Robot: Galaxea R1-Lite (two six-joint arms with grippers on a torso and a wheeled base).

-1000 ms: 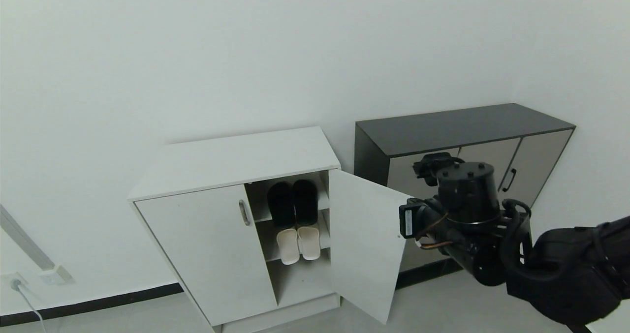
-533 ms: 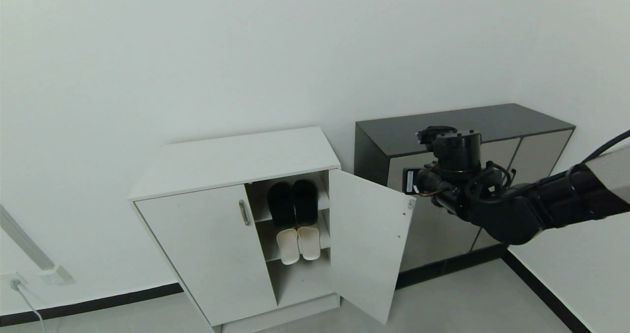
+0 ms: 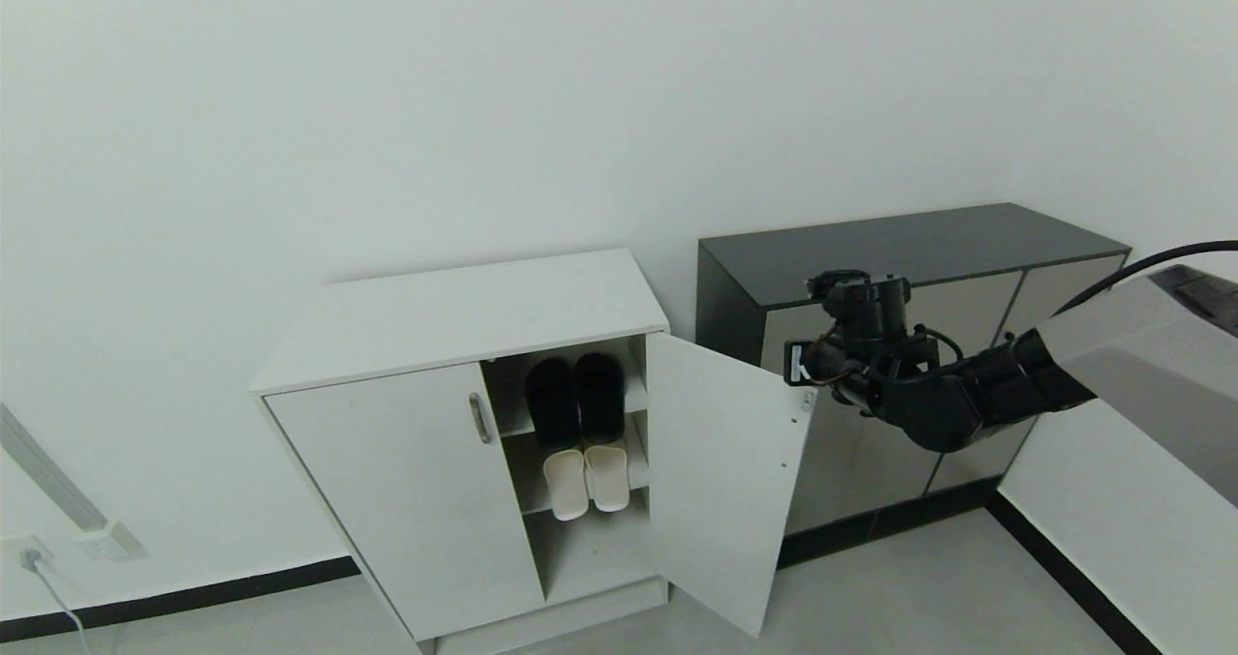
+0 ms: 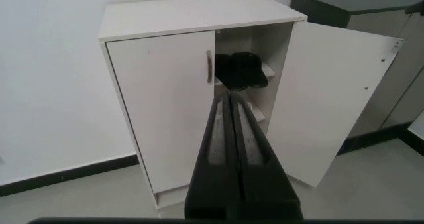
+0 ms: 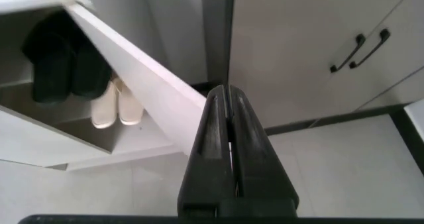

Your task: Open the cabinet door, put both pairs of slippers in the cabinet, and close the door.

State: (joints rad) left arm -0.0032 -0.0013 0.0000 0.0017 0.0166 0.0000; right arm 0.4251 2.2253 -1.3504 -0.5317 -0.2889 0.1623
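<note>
The white cabinet [image 3: 455, 316] stands against the wall with its left door shut and its right door [image 3: 721, 471] swung open. Inside, a black pair of slippers [image 3: 575, 399] rests on the upper shelf and a white pair [image 3: 585, 481] on the shelf below; both pairs [image 5: 66, 71] also show in the right wrist view. My right gripper [image 5: 227, 95] is shut and empty, close to the open door's outer edge [image 5: 152, 71]; its wrist [image 3: 861, 345] hangs just right of that edge. My left gripper [image 4: 229, 101] is shut and empty, pointing at the cabinet from some way off.
A dark cabinet [image 3: 909, 249] with grey doors and black handles [image 5: 361, 52] stands right of the white one, directly behind my right arm. A wall socket with a cable [image 3: 29, 558] sits low at the left. Grey floor lies open in front.
My right arm has stretched away from the camera, slightly down and toward the open door's outer edge. The door and slippers have not moved.
</note>
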